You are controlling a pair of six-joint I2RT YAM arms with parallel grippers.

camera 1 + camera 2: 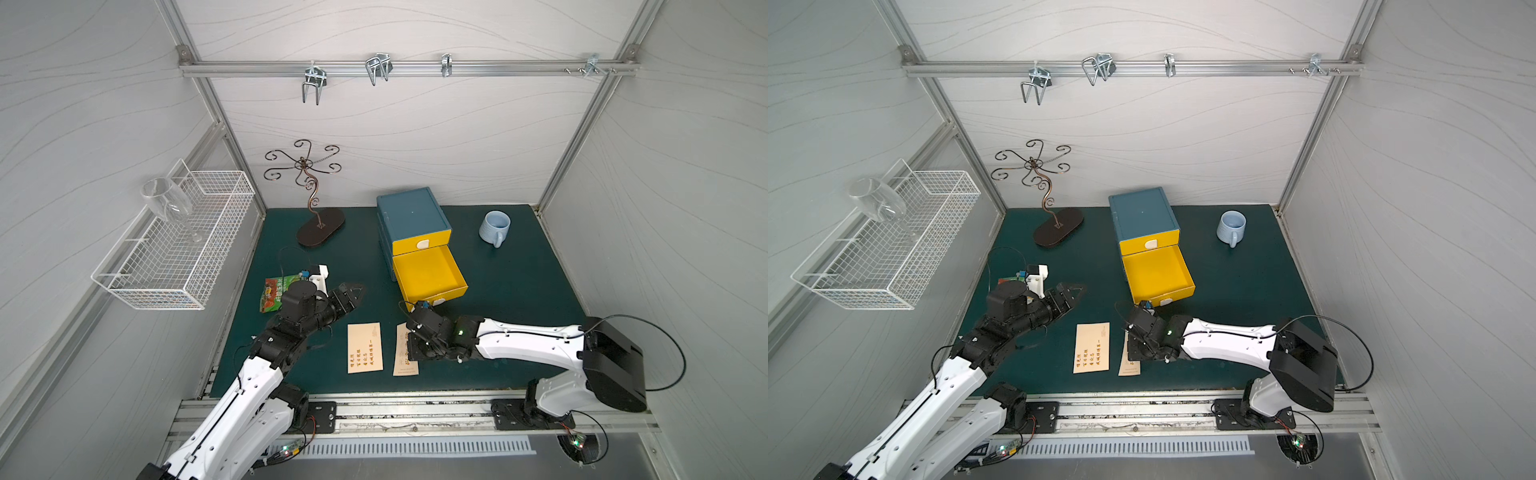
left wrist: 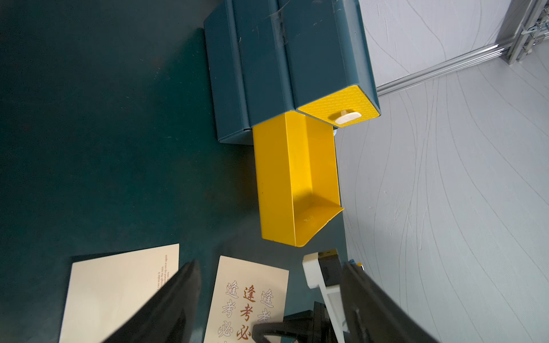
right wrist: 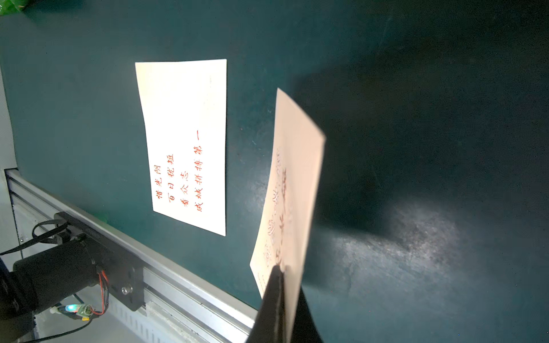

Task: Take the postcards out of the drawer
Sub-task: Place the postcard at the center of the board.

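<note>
The right fingers [image 3: 271, 306] pinch the edge of one postcard [image 3: 297, 184], tilted up from the green tabletop [image 3: 416, 118]; a second postcard [image 3: 184, 142] lies flat just beside it. The left fingers [image 2: 166, 306] are spread, holding nothing, near a snack packet [image 1: 272, 295]. Beyond the cards, the blue cabinet [image 1: 411, 216] has its lower yellow drawer [image 1: 428, 274] pulled out, floor showing; the upper is closed. A wire basket [image 1: 166, 274] on the side wall holds a leaning wine glass [image 1: 166, 203]. A pale blue mug [image 1: 494, 227] and a scrolled metal stand [image 1: 313, 195] sit near the back wall.
</note>
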